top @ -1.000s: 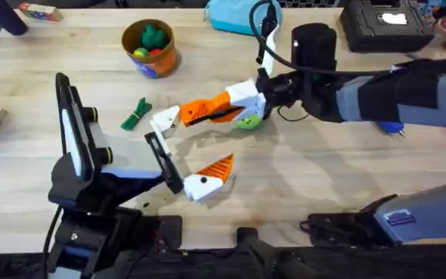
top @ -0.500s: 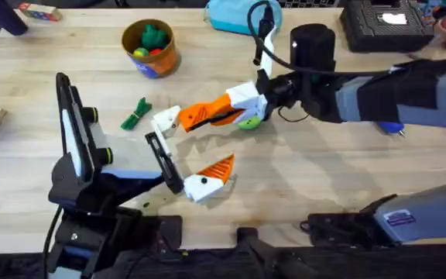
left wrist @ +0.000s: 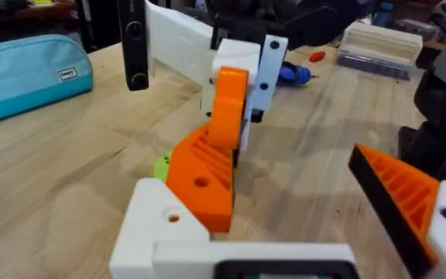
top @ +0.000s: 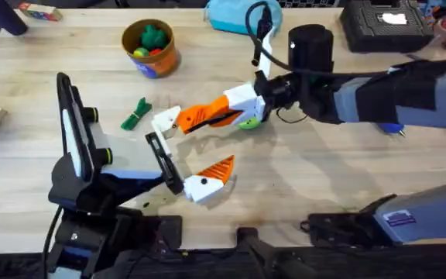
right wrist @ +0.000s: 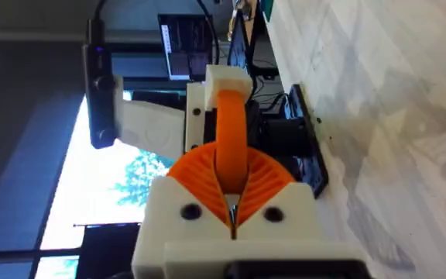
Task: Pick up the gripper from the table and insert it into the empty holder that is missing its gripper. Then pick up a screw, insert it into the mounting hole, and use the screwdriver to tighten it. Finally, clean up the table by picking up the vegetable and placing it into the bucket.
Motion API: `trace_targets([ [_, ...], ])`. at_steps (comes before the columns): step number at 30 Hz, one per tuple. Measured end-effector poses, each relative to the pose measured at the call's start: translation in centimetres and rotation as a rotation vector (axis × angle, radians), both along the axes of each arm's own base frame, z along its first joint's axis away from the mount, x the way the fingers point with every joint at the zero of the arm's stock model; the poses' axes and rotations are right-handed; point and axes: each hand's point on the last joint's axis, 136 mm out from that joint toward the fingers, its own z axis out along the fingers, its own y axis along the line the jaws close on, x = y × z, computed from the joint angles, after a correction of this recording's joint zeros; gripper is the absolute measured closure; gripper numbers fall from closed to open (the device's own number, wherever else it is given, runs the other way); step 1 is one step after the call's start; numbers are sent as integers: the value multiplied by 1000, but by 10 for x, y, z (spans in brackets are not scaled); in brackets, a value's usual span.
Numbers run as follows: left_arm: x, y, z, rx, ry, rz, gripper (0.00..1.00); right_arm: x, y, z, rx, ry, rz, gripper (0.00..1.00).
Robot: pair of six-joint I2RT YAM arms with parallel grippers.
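On the pale wooden table (top: 300, 178), the dark-green leafy toy vegetable (top: 135, 113) lies left of centre, below the round orange bucket (top: 150, 48). The narrow black holder (top: 164, 163) is part of the left gripper, held above the table. The small orange wedge-shaped fingertip (top: 165, 121) is clamped between the right gripper's (top: 183, 118) orange pads.

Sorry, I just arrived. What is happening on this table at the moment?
The right gripper is shut on a loose orange finger piece and holds it close to the black holder on the left arm, which carries one finger. The piece is not seated yet. The green toy vegetable lies on the table, outside the orange bucket.
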Motion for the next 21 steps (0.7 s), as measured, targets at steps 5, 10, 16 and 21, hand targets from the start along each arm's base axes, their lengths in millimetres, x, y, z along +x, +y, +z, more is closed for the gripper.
trace_targets([
  [5,0,0,0,0,3,0,10,-1,2,-3,-4,7,6,991],
  [10,0,0,-1,1,6,2,10,-1,4,-3,-9,5,-1,991],
  [16,1,1,-2,2,10,10,10,-3,10,-4,-23,10,-9,992],
  [21,1,1,-2,1,16,9,10,-3,15,-5,-34,12,-19,992],
])
